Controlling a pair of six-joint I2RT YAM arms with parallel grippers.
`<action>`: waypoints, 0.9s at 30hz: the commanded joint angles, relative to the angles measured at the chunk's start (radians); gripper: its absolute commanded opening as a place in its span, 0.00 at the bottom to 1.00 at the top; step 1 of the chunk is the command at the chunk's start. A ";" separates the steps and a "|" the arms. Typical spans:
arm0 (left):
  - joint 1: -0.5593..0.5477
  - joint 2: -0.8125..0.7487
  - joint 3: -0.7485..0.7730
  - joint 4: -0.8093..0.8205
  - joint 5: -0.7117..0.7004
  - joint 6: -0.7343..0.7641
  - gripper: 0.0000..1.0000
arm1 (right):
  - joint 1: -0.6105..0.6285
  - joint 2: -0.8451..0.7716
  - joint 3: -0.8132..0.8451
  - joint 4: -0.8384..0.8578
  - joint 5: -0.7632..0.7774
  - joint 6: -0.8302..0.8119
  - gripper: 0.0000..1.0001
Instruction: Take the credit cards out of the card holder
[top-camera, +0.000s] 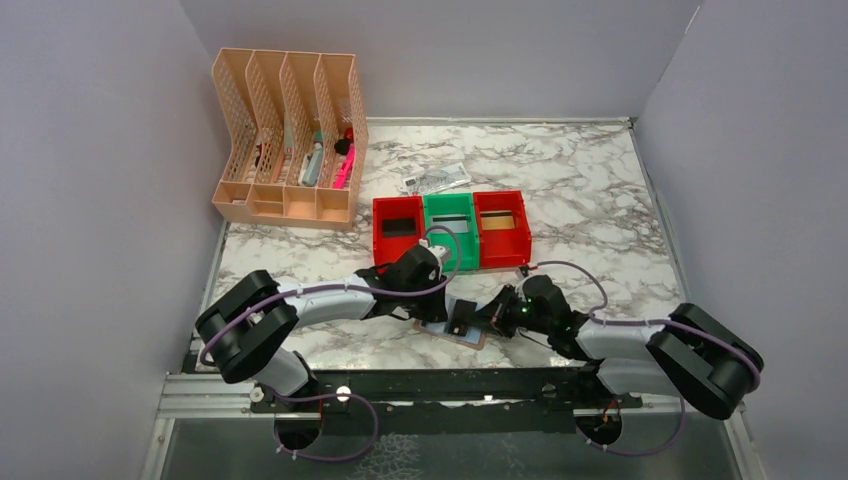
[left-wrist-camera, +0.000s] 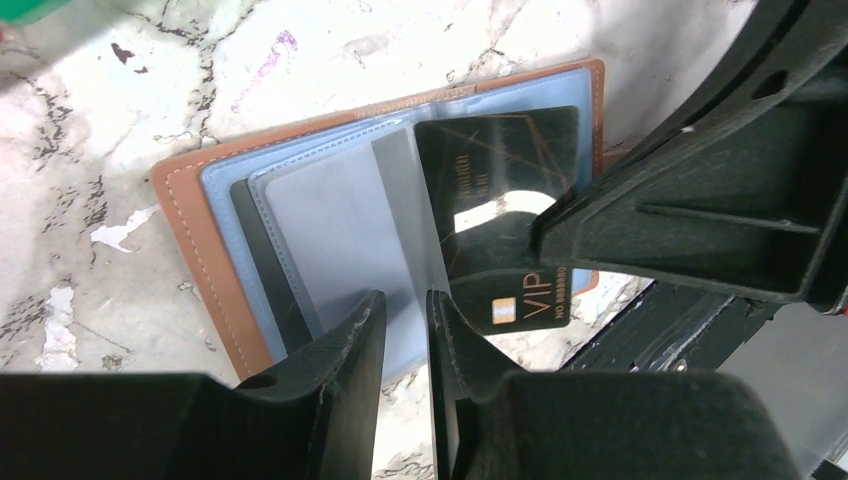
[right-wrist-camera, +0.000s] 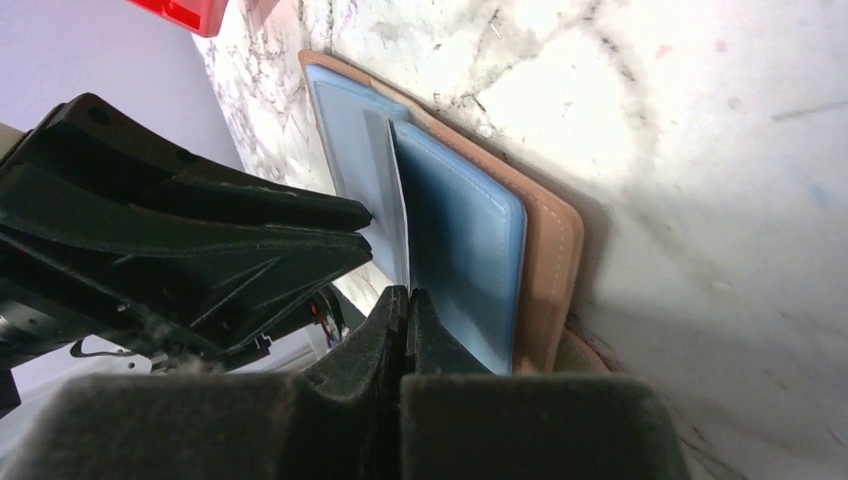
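The card holder (left-wrist-camera: 196, 225) lies open on the marble table (left-wrist-camera: 300, 60) between both grippers; tan stitched cover, pale blue-grey panels, a black gold-lined VIP card (left-wrist-camera: 500, 150) sticking out; left gripper (left-wrist-camera: 405, 305) jaws narrowly apart over a clear sleeve; right gripper (right-wrist-camera: 405, 297) jaws pressed together at a thin leaf

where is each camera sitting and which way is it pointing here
Top external: above and behind the arm bases, looking down over the marble table and the bins; both arms show.
Left wrist: on the left arm, facing down at the open card holder; its own left pincer at the bottom.
Right wrist: on the right arm, low, looking along the holder; its own right pincer at the bottom.
Shared: both wrist views show the card holder and the other arm's pincer.
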 joint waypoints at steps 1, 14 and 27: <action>-0.007 -0.022 -0.013 -0.105 -0.087 0.027 0.27 | 0.001 -0.148 -0.033 -0.203 0.093 -0.038 0.01; -0.007 -0.141 0.011 -0.148 -0.171 0.020 0.36 | 0.000 -0.543 -0.036 -0.411 0.181 -0.174 0.01; -0.004 -0.394 0.078 -0.382 -0.508 0.104 0.87 | 0.000 -0.606 -0.038 -0.306 0.113 -0.287 0.01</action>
